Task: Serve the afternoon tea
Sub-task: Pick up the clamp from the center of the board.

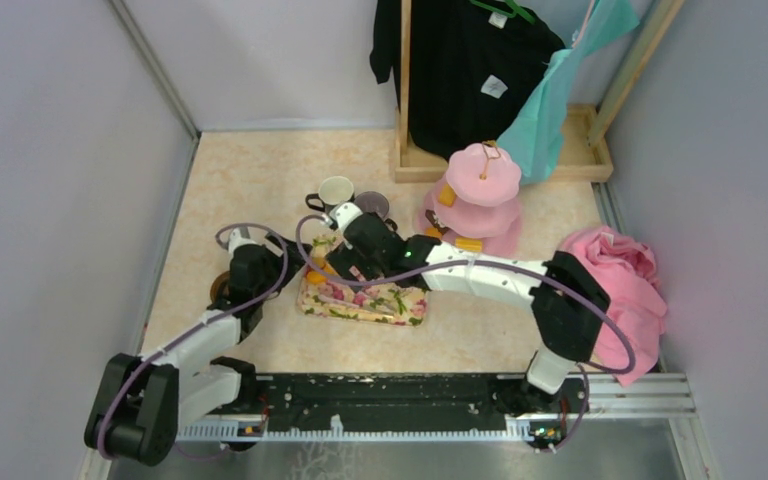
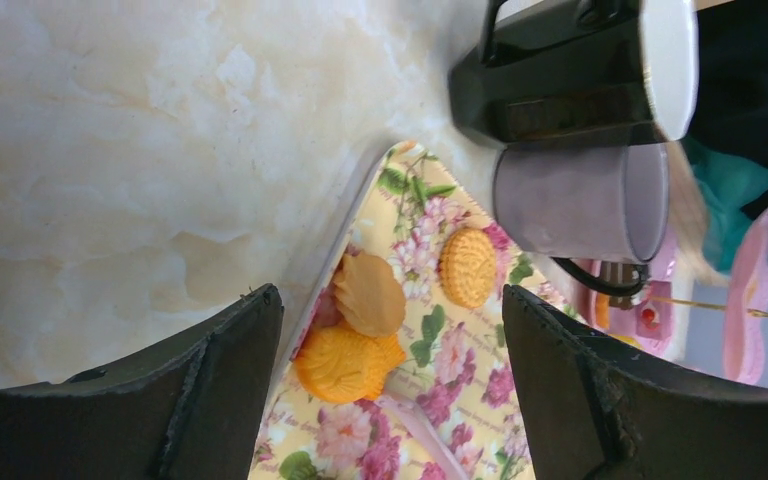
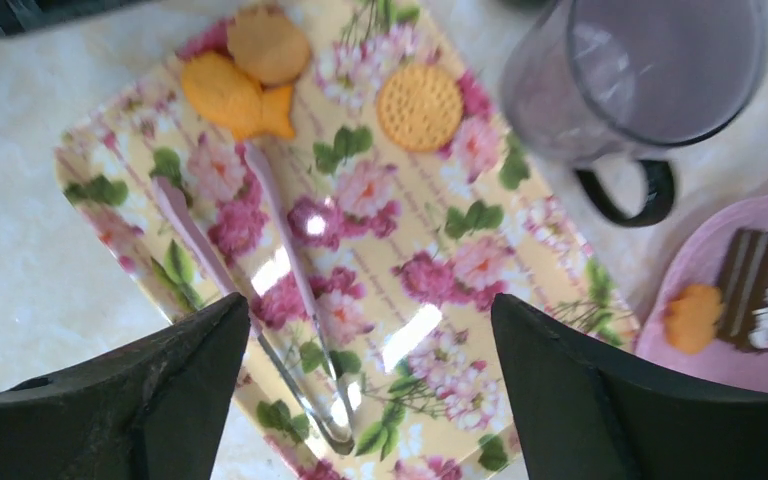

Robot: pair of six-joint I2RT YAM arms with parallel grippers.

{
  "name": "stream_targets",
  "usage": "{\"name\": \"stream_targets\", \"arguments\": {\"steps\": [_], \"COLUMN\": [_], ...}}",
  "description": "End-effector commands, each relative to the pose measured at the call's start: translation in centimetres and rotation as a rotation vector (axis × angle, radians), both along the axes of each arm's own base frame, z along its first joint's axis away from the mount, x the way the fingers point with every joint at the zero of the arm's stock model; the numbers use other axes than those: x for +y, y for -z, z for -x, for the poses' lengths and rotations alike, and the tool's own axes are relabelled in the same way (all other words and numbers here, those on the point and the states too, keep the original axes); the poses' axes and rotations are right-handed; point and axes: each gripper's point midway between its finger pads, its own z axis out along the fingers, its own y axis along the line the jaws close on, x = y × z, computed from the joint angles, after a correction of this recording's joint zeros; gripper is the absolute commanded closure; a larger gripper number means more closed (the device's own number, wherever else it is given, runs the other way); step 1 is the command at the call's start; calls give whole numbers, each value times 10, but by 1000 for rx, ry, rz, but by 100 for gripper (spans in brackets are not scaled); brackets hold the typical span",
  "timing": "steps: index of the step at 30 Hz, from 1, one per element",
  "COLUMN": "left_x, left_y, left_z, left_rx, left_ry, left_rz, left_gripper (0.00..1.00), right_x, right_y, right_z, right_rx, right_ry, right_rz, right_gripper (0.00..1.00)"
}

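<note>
Three snacks (image 3: 230, 95) along tray (image 3: 460, 270) end edge: likely light, brittle; pinch gently across edges. Left gripper (image 2: 390, 300), right gripper (image 3: 370, 310) spread, empty.

Lab test booth: plain partitions (image 1: 50, 150) enclose two rail-mounted arms (image 1: 490, 280).

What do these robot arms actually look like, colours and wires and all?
Both the left arm and right arm have white tubular links between chunky black joints, with a thin lilac cable looping along each. They stand on a black rail. The left tool and right tool each end in two broad, matte black fingers with rough-looking edges.
</note>
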Motion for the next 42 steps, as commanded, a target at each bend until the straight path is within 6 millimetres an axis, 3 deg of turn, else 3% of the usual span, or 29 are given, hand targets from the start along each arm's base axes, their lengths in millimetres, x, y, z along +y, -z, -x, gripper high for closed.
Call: {"name": "stream_targets", "arguments": {"steps": [1,3,7,12,15,19,25,32,42], "left_x": [4,7,13,20,25,29,27,18,19], "left_y": [-28,-36,-49,-52,-53,-56,-51,-39,-39], "left_z": [-8,-11,-12,-5,-2,1,1,-1,0], "left_rx": [-106,-125,-163,-192,-213,-241,-254,-232,-242], "left_ry": [-36,-62,-109,-150,-173,-189,-181,-143,-145], "left_rz": [39,48,71,94,101,103,119,134,121], "left_gripper": [13,12,12,13,13,14,15,16,16], "right_x": [8,11,9,26,31,19,11,9,4], "right_y": [-75,-99,-122,-119,-99,-52,2,33,72], "right_z": [-21,-21,-22,-21,-26,-31,-5,28,47], "right_rx": [-224,-261,-311,-236,-164,-136,-78,-13,56], "right_ry": [49,81,153,23,-20,16,-35,-120,-196], "right_rz": [-227,-367,-603,-675,-642,-480,-320,-228,-151], "right_gripper": [3,1,2,1,6,14,19,17,17]}}
